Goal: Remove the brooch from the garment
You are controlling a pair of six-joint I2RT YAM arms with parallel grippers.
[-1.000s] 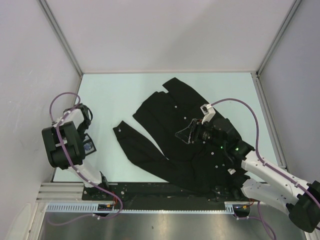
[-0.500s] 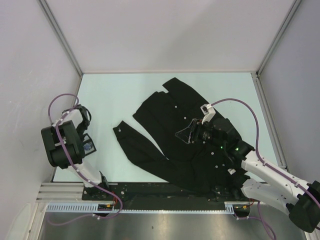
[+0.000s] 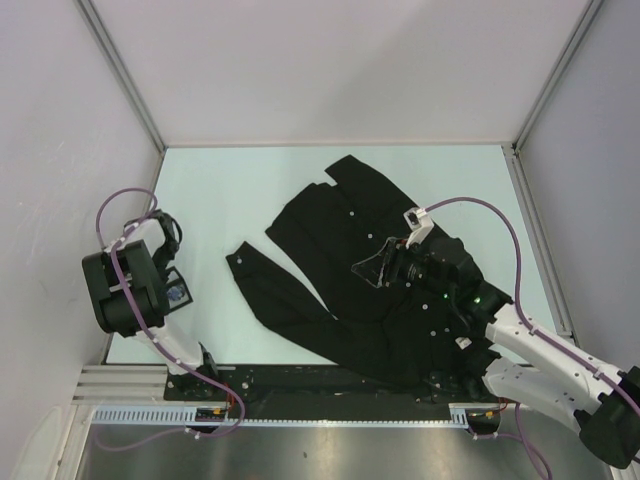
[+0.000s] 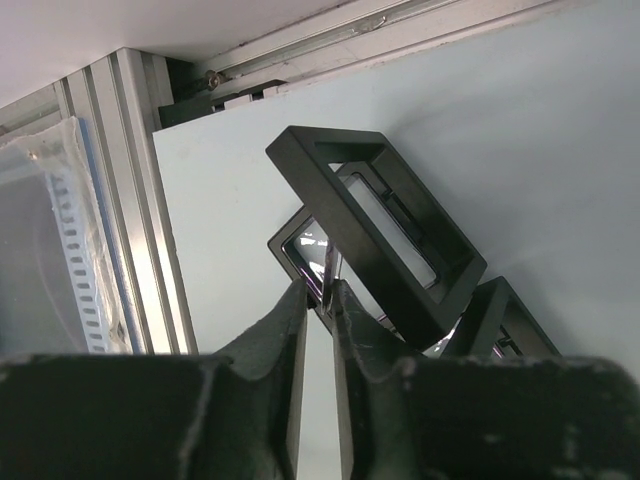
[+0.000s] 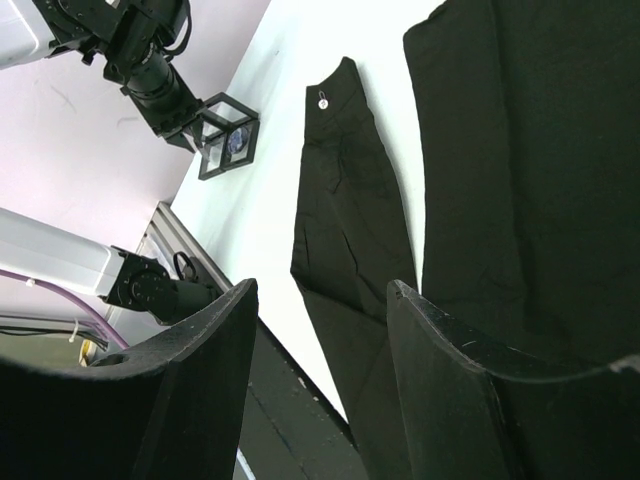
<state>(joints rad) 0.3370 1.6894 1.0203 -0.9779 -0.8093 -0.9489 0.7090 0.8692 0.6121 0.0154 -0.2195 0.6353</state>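
Left end effector (image 4: 318,300) is down low at the near-left edge of the pale worktop (image 4: 520,150). Its fingers are nearly together, with only a narrow slit between them. A thin bright sliver (image 4: 327,268) stands in that slit, and I cannot tell whether the fingers pinch it or merely flank it.

Right at those fingertips sits a small black-framed clear display box (image 4: 380,230), its upper frame tilted up over the lower one. From the right wrist view a small bluish object (image 5: 237,140) shows inside the box, too small to identify. To the left of this end effector runs a ribbed aluminium rail (image 4: 130,200).

Over to the right end effector (image 5: 320,290): fingers spread well apart, nothing between them, plainly open. It hangs over the large black long-sleeved button-up shirt (image 3: 320,250), which lies spread flat on the worktop directly beneath it and reaches out ahead and to both sides. One black sleeve (image 5: 350,200) stretches away in front of the open fingers, with a small white button (image 5: 322,99) at its far end. The display box lies beyond that cuff, well apart from the cloth, and the left end effector is nosed up against it.
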